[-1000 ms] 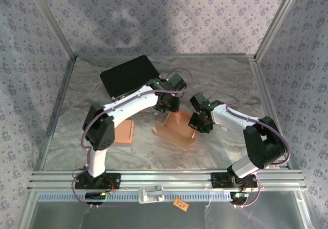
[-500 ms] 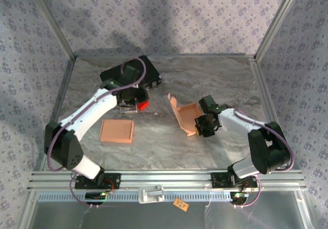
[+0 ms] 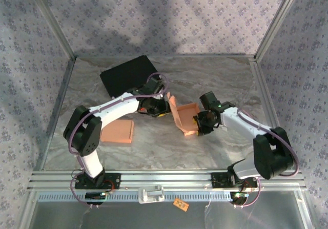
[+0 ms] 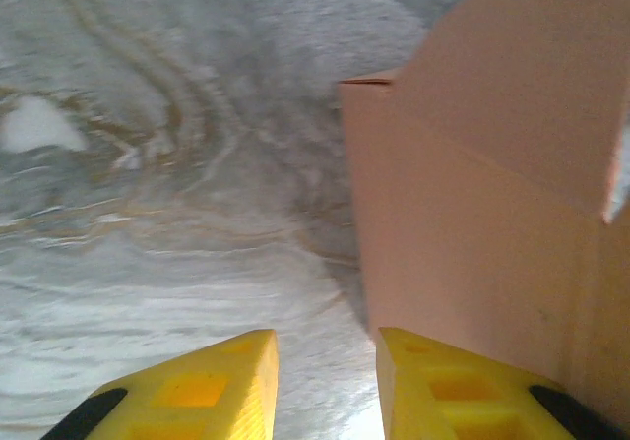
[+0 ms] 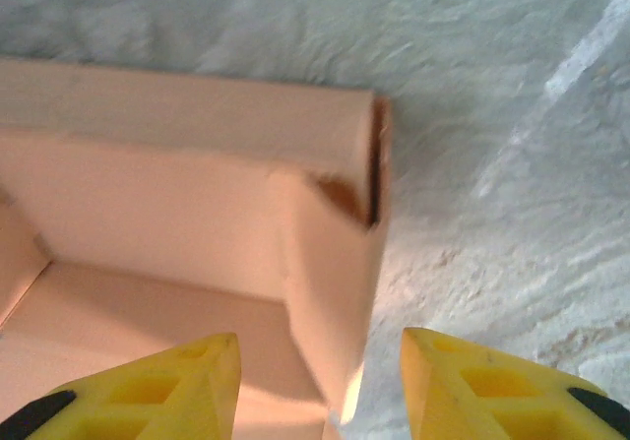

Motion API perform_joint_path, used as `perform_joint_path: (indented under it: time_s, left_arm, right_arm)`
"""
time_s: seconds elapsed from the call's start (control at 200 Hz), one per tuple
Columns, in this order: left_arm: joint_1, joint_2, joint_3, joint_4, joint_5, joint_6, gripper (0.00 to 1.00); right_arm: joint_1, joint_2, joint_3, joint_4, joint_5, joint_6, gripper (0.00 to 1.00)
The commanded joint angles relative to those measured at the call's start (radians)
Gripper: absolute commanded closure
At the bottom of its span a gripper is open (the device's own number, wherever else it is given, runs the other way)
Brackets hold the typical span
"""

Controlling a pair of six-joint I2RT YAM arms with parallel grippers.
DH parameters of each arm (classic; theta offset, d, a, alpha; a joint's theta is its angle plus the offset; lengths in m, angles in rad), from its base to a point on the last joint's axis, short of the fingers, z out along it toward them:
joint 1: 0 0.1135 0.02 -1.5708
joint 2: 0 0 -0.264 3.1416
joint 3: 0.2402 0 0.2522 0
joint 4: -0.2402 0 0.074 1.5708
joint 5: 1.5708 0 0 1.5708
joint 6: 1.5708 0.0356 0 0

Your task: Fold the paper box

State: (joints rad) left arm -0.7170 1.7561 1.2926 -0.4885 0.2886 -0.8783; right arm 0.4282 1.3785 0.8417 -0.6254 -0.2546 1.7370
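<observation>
Your right tool (image 5: pixel 320 346) is just letting go. Half a second ago it was pinched shut on the right-hand corner of the salmon-pink, half-folded paper box (image 3: pixel 187 115). Now its yellow fingers (image 5: pixel 148 391) are standing wide on either side of that corner wall, not pressing it. The box is resting on the grey marbled worktop (image 3: pixel 225 80) between the two arms, in about the same place as before, with its left flap (image 3: pixel 172 105) standing up.

Your left tool (image 3: pixel 160 109) is coming back at the same moment. It was over by the black rectangular board (image 3: pixel 125 74) (a little away from the work), and now it is sitting just beside the raised flap. In the left wrist view its jaws are narrow, with only worktop between them. One finger (image 4: pixel 453 386) is lying close to the outside of the box wall, and I cannot tell if it is touching.

For the task this is looking like a change of hands: the box is standing free and not yet closed, and the flap is probably the next fold. A flat salmon-pink cardboard sheet (image 3: pixel 117 130) is lying further left.
</observation>
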Motion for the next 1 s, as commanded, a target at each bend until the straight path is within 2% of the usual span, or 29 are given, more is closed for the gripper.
perform_joint_path:
  time_s: [0.0, 0.095, 0.235, 0.32, 0.435, 0.605, 0.835, 0.994]
  left_arm:
    - [-0.010, 0.021, 0.047, 0.009, 0.007, -0.019, 0.68]
    - [-0.016, 0.028, 0.067, 0.008, 0.005, -0.024, 0.68]
    - [-0.021, 0.047, 0.087, 0.024, 0.023, -0.043, 0.68]
    - [-0.020, 0.059, 0.099, 0.030, 0.029, -0.048, 0.68]
    - [-0.021, 0.076, 0.118, 0.025, 0.028, -0.047, 0.67]
    - [-0.020, 0.094, 0.131, 0.031, 0.028, -0.051, 0.67]
    - [-0.020, 0.094, 0.129, 0.030, 0.017, -0.053, 0.67]
    - [-0.021, 0.097, 0.132, 0.028, 0.015, -0.050, 0.67]
  right_arm:
    - [-0.010, -0.081, 0.055, -0.113, 0.048, -0.067, 0.52]
    - [-0.022, -0.131, 0.113, -0.145, 0.113, -0.190, 0.50]
    - [-0.019, -0.117, 0.276, -0.198, 0.182, -0.607, 0.49]
    - [0.007, -0.091, 0.369, -0.194, 0.130, -0.834, 0.49]
    - [0.064, -0.026, 0.508, -0.261, 0.074, -1.031, 0.50]
    - [0.096, 0.066, 0.569, -0.254, -0.055, -1.080, 0.53]
    - [0.136, 0.162, 0.625, -0.320, -0.025, -1.100, 0.56]
    - [0.143, 0.195, 0.619, -0.298, -0.021, -1.098, 0.60]
